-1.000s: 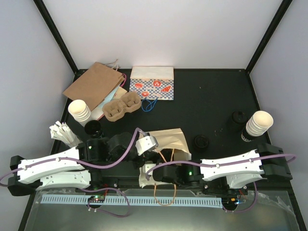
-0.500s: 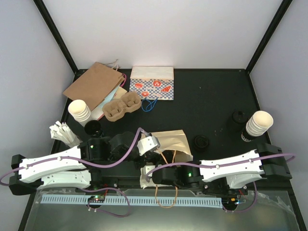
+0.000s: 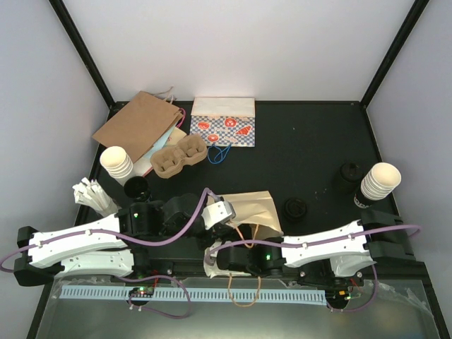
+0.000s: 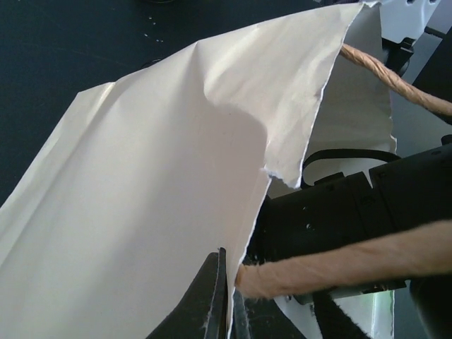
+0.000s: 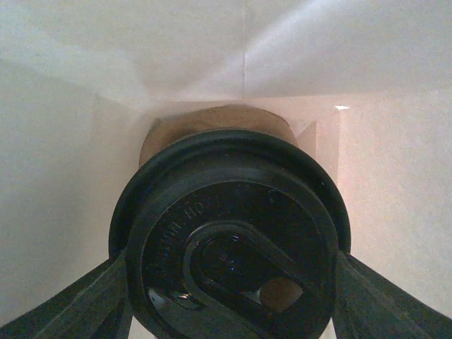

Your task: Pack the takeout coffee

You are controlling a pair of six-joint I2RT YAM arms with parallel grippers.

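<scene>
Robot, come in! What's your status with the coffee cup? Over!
Left gripper shut on edge of cream paper bag. Right gripper inside bag, clamping small paper cup with round black plastic lid. Brown twine handle drapes near bag mouth.

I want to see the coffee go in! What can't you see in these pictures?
Takeout coffee: right wrist view, its lid covers most of the cup.
Top view: the cream bag hides it whole.
Left claw: left wrist view, mostly cut off by bottom edge.
Lid lettering: too blurred.

Cream bag [image 4: 141,212]; black-lidded takeout coffee [image 5: 233,247]; black table [image 3: 304,141].
</scene>
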